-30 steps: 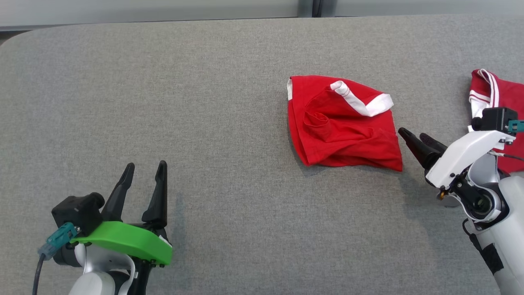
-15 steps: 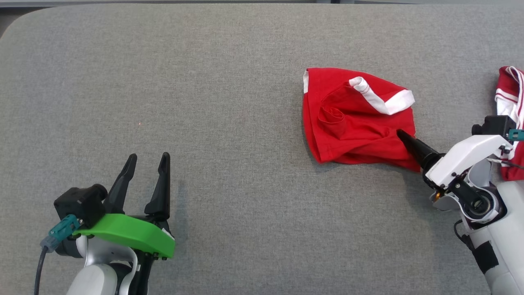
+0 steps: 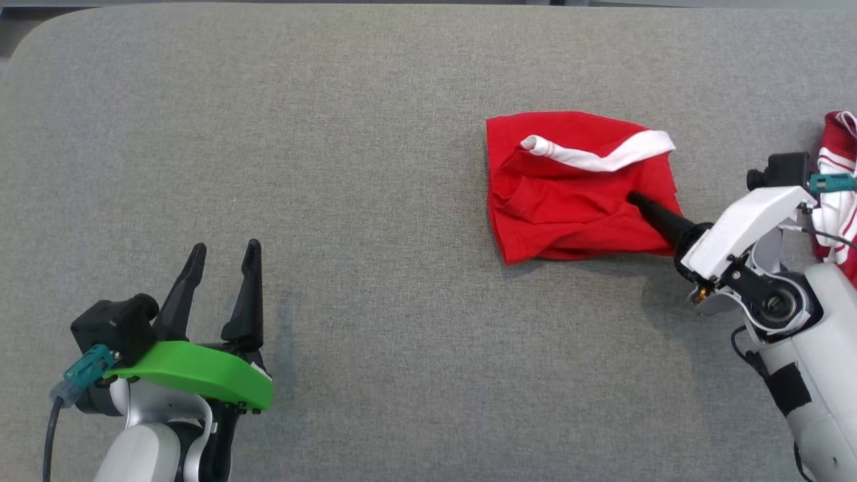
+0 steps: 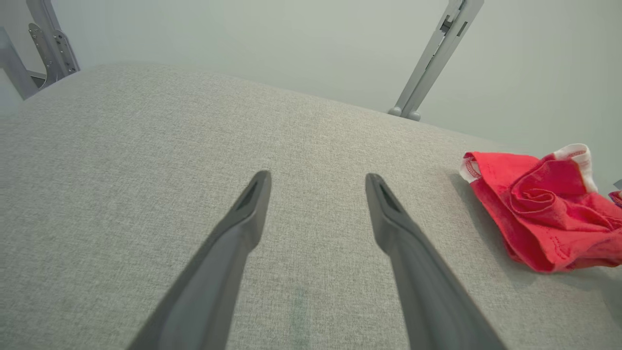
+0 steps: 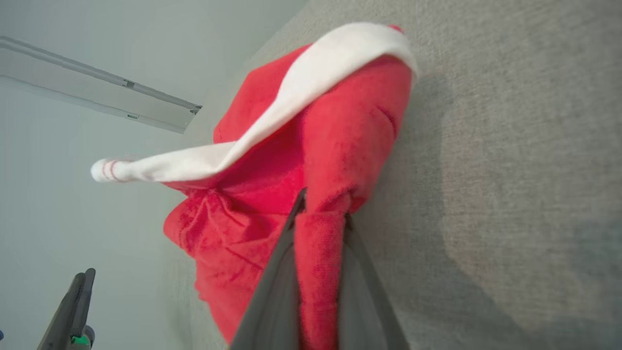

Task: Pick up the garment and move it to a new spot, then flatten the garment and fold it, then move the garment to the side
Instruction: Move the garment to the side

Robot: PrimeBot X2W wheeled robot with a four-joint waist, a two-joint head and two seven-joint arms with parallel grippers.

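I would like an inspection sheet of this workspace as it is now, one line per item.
Surface: grey fabric table, rounded far-left corner.
Job's things: red garment with white trim, crumpled, right of centre.
Clutter: striped garment, red and white, at the right edge.
Grippers: left gripper open above bare table; right gripper shut on the red garment's right side.
Cables: black cable with teal plug at left wrist; teal plug at right wrist.
Surroundings: pale wall, metal struts behind the table.

Red garment [image 3: 569, 201], white band twisted across its upper part (one band end curled up). Crumpled into a rough square heap, lying on the grey worktop [image 3: 335, 167], right of centre.
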